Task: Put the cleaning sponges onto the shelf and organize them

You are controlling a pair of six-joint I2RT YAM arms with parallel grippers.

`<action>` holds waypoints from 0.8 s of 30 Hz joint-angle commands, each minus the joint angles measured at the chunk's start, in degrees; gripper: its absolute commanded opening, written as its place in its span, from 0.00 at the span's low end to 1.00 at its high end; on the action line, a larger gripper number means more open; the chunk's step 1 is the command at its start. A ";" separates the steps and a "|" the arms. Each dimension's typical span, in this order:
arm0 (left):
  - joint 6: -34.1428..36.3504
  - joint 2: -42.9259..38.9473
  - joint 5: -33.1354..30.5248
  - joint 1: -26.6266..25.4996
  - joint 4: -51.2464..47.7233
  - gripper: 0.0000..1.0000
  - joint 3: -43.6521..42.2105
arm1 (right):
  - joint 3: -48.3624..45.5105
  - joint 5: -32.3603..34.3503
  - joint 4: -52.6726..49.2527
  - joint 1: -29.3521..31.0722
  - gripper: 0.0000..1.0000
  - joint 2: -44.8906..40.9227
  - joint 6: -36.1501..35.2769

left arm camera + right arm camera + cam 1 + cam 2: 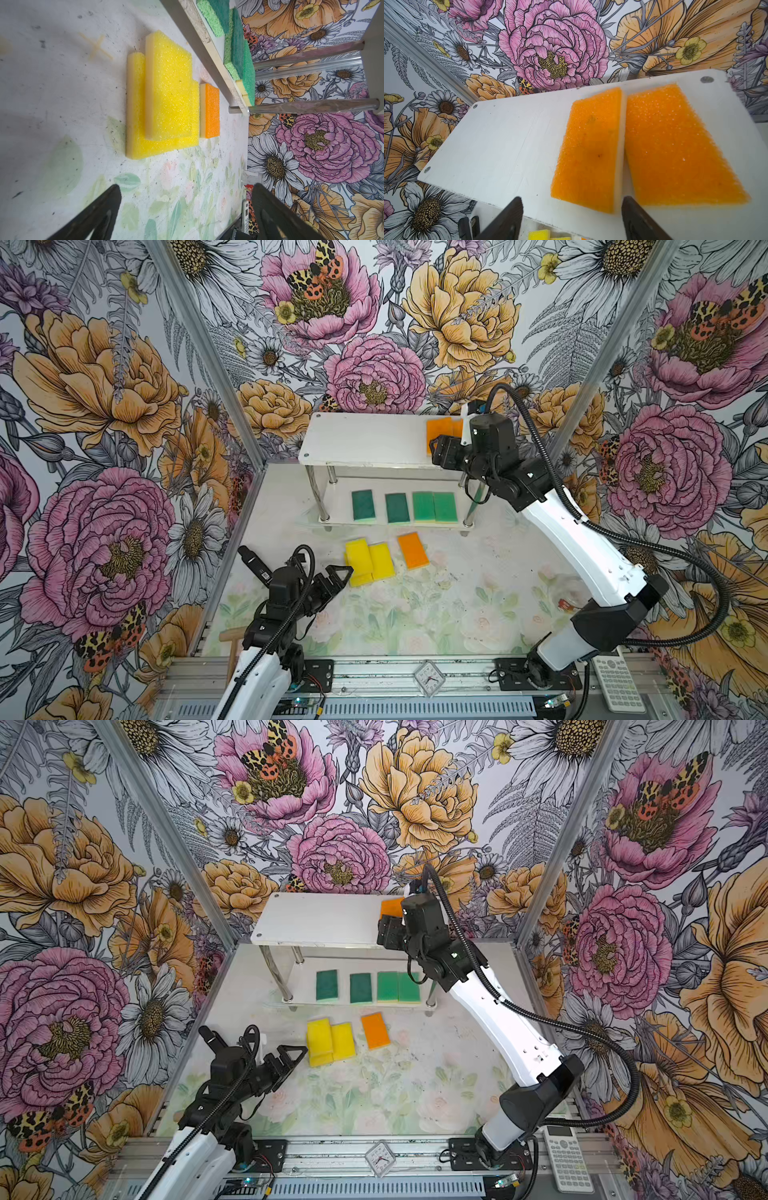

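Observation:
The shelf (pixel 365 439) stands at the back. Two orange sponges (pixel 589 149) (pixel 675 145) lie side by side at the right end of its top board (pixel 508 145). My right gripper (pixel 572 199) hovers open over that board's front edge, just in front of the left orange sponge (pixel 439 431), gripping nothing. Several green sponges (pixel 397 508) sit in a row on the lower board (pixel 207 45). On the table in front lie overlapping yellow sponges (pixel 370 562) (pixel 170 87) and one orange sponge (pixel 413 550) (pixel 212 112). My left gripper (pixel 340 572) (pixel 185 187) is open and empty, close to the yellow ones on their left.
Chrome legs (pixel 468 510) hold the shelf boards at the corners. Flowered walls close in on the left, back and right. A small clock (pixel 429 677) and a calculator (pixel 617 680) lie on the front rail.

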 commanded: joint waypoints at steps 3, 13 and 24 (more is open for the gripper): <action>-0.46 -0.27 -0.20 0.56 1.10 0.99 -0.65 | 3.82 -3.28 0.30 -0.18 0.75 3.81 -2.10; -0.28 -0.26 -0.11 0.75 1.38 0.99 -1.19 | 7.97 -8.30 0.32 0.15 0.71 8.54 -5.77; -0.46 -0.18 -0.02 0.91 1.52 0.99 -1.35 | 5.41 -3.74 0.39 0.00 0.74 3.45 -6.51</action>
